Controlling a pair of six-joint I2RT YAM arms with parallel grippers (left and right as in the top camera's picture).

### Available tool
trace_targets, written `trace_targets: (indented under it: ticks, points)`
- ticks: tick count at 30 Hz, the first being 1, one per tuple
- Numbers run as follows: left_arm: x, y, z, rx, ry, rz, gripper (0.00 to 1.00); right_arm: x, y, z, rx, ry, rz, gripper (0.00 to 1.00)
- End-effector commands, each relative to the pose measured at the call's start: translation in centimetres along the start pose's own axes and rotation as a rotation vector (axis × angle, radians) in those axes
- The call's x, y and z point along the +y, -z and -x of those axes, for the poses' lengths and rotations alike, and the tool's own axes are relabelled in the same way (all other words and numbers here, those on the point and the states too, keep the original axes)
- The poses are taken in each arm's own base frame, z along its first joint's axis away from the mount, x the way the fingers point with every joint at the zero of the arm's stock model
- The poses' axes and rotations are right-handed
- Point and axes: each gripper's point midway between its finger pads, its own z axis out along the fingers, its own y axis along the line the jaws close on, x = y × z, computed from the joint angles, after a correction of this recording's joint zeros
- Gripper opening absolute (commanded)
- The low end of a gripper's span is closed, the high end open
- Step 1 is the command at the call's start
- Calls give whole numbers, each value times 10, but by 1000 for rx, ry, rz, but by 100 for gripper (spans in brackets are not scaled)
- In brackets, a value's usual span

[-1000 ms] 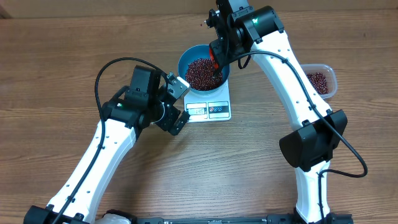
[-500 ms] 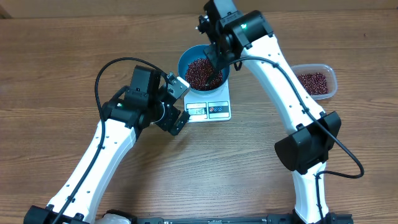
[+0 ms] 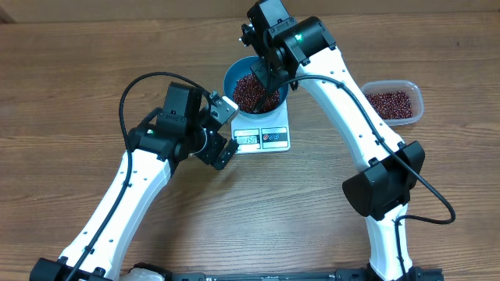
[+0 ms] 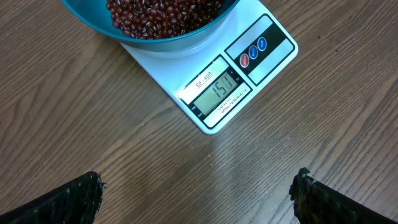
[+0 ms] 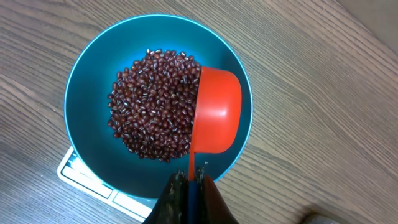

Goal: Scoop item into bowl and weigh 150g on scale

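- The counter [image 3: 62,94] carries everything, with the scale [image 3: 280,123] near its middle, in reach of both arms.
- The right arm [image 3: 351,101] reaches over the far end of the scale. Its jaws are pinched tight on the handle of a scoop, which lets it work above the bowl.
- The left arm [image 3: 133,187] waits beside the scale's display end. Its jaws are spread wide and hold nothing, with both fingers [image 4: 81,199] clear of the scale. It probably stays back so that nothing presses on the platform or hides the reading.
- The bowl [image 5: 87,124] sits on the scale's platform, so whatever goes in is weighed at once.
- A clear tub [image 3: 417,101] of spare beans stands well apart from the scale, on the right arm's side. It likely serves as the supply.
- The red scoop [image 5: 217,115] hangs just over the bowl's inner edge, and its cup shows no beans.
- The beans [image 5: 152,106] are heaped in the bowl on the scale.
- The scale's display [image 4: 219,94] shows a figure that seems just above target, though the last digit is unclear. A small correction may remain.
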Motion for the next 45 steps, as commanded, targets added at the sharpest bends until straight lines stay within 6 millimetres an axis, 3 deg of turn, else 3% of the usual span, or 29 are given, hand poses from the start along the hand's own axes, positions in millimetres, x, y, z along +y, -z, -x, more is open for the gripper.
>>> trace_targets:
  ticks: [1, 7, 11, 16, 23, 31, 33, 39, 45]
  points:
    - [1, 6, 2, -20, 10, 6, 100, -6, 29, 14, -86, -44, -3, 4]
    - [1, 6, 2, -20, 10, 5, 100, -9, 28, 15, -102, -130, 97, 4]
    - [1, 6, 2, -20, 10, 6, 100, -18, 40, 17, -138, -170, 167, 4]
    - [1, 6, 2, -20, 10, 6, 100, -54, 65, 17, -206, -264, 158, 4]
    - [1, 6, 2, -20, 10, 5, 100, -111, 97, -2, -270, -437, 205, 4]
    - [1, 6, 2, -20, 10, 5, 100, -162, 105, -47, -232, -603, 265, 4]
    - [1, 6, 2, -20, 10, 5, 100, -162, 107, -49, -238, -613, 296, 4]
    - [1, 6, 2, -20, 10, 5, 100, -131, 113, -22, -298, -532, 402, 4]
    - [1, 6, 2, -20, 10, 5, 100, -79, 84, -1, -252, -411, 401, 4]
